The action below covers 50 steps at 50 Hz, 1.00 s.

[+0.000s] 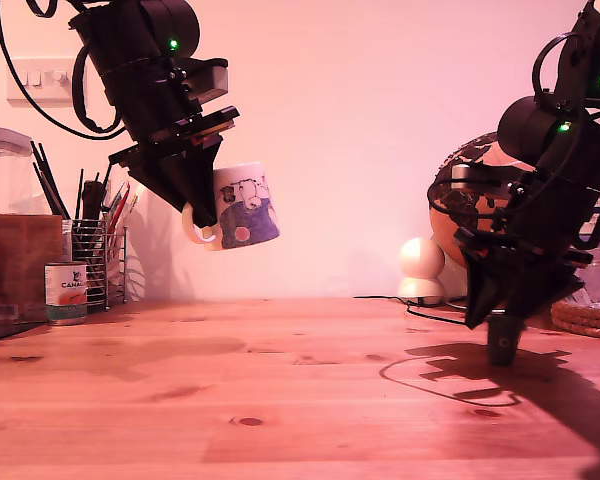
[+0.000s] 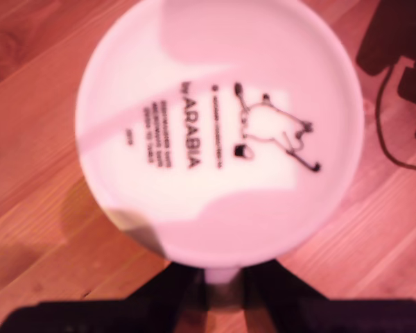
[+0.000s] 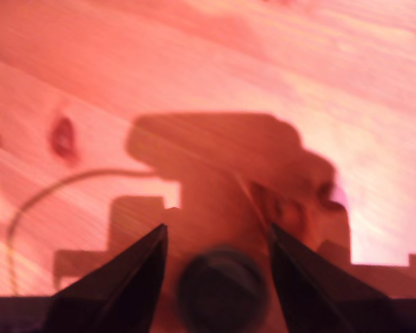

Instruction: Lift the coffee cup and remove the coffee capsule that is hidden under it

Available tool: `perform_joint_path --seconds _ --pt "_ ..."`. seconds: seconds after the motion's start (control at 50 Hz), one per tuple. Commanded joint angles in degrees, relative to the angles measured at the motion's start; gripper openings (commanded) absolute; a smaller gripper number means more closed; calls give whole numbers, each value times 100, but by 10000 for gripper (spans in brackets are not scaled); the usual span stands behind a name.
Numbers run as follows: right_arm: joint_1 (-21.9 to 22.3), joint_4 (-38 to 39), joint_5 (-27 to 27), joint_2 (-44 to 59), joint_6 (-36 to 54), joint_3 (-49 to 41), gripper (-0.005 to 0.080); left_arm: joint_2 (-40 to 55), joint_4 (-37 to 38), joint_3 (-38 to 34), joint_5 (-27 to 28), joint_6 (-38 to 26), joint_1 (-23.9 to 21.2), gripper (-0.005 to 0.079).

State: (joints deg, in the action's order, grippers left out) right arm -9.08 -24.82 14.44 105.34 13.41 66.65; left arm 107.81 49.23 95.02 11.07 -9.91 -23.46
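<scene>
While my first gripper [image 1: 202,215] holds the coffee cup [image 1: 245,205] high over the wooden table [image 1: 280,400] at the exterior view's left, my second gripper [image 1: 500,325] is down at the coffee capsule [image 1: 503,340] at the exterior view's right.

Cup: jaws closed on the loop handle [image 1: 195,228], body tilted out sideways, well clear of the tabletop. First wrist view looks straight onto the cup's base [image 2: 218,132], "ARABIA" print legible, handle pinched between the fingers. Ceramic: stiff, fairly heavy, glazed so probably slick, and breakable if dropped from that height. A handle grip leaves the weight hanging off to one side, so I'd expect it to want to swing; slow moves only.

Capsule: small dark pod standing on the table, exposed, between the second gripper's fingers [image 3: 125,277]. Second wrist view shows it centred in the gap with table visible on both sides, so the fingers are spread and not yet touching it. Judgement: very light, thin-walled, likely dents if squeezed hard. Tapered body may slip out of the pads; best taken low across the sides, just under the wider rim, light force.

Nearby, not involved: labelled tin can [image 1: 66,292] and wire utensil rack [image 1: 95,262] at the exterior view's far left.
</scene>
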Motion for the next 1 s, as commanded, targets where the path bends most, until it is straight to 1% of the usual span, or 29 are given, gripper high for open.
perform_joint_path --seconds 0.0,0.18,0.36,0.42,0.48,0.54,0.64,0.76,0.98 --pt "-28 9 2 -286 0 11 434 -251 -107 68 55 -48 4 -20" --pt "-28 120 0 -654 -13 15 434 -251 -111 68 61 -50 -33 -20" --pt "-28 136 61 -1189 -175 76 432 -249 -157 68 275 -48 -66 -20" --pt "-33 138 63 -1370 -293 76 412 -247 -197 68 358 -48 -92 -20" --pt "-35 133 129 -1563 -313 85 364 -238 -227 68 409 -48 -98 -20" --pt "-35 120 203 -1768 -363 98 298 -219 -264 68 472 -50 -103 -20" --pt "-33 157 219 -2155 -485 127 141 -142 -306 68 533 -50 -109 -20" --pt "-35 232 243 -2603 -509 208 -11 -11 -382 66 549 -61 -151 -20" --pt "-33 428 354 -3119 -640 369 -13 409 -503 68 608 -136 -289 -20"
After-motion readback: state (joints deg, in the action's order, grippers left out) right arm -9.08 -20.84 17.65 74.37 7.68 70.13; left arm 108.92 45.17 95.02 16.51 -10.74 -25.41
